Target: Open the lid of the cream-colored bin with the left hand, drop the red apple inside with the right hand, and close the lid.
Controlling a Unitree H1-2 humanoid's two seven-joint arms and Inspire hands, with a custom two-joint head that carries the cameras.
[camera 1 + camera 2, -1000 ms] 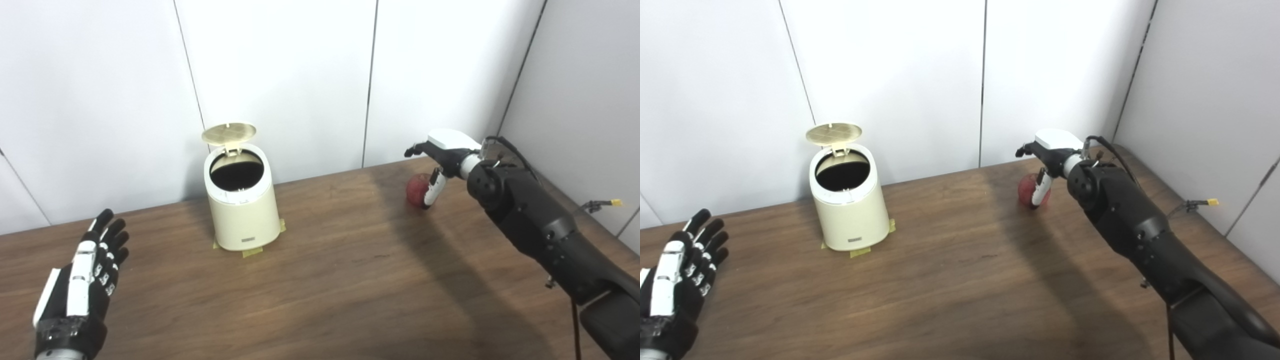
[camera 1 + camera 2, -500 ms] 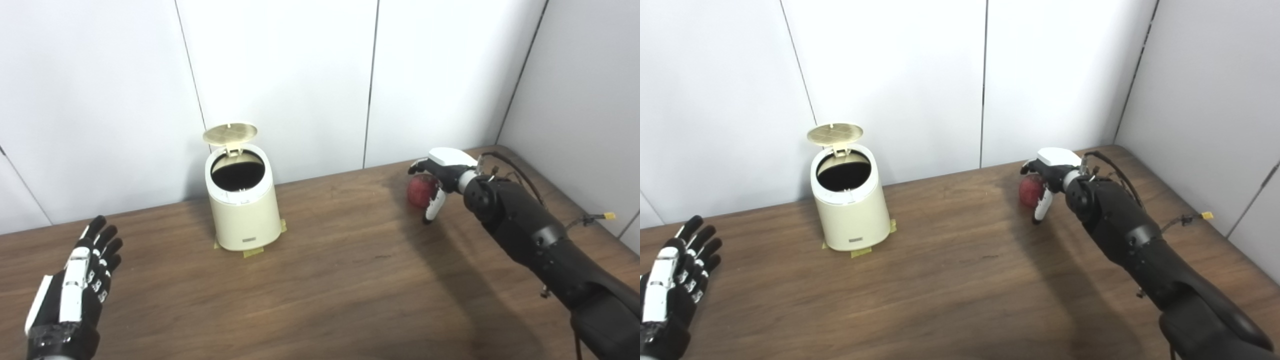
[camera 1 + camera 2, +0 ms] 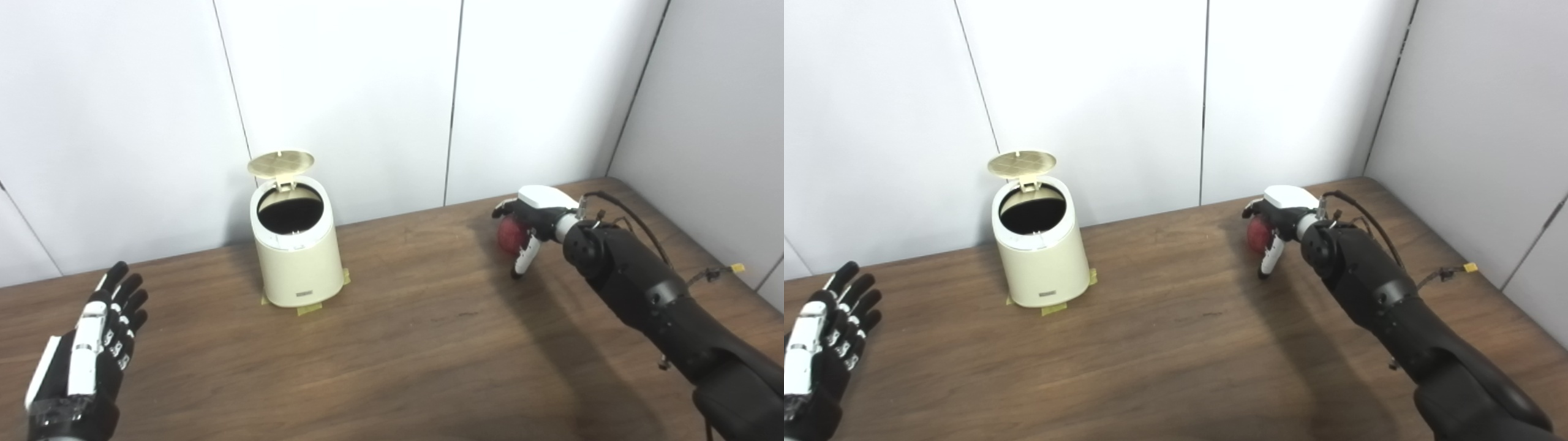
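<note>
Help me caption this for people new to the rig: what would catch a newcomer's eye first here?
Probably the cream-colored bin, standing left of centre near the wall on the wooden table, its lid flipped up over a dark opening. Next, the right robot hand curled over the red apple at the table's far right. The left robot hand waits open at the near left.

My right hand (image 3: 531, 215) cups the red apple (image 3: 509, 233) near the desk's (image 3: 392, 343) far right edge, fingers draped over it, thumb hanging down beside it. The cream-colored bin (image 3: 296, 245) stands toward the far edge, lid (image 3: 281, 164) raised. My left hand (image 3: 86, 361) hangs spread and empty at the near left corner.
</note>
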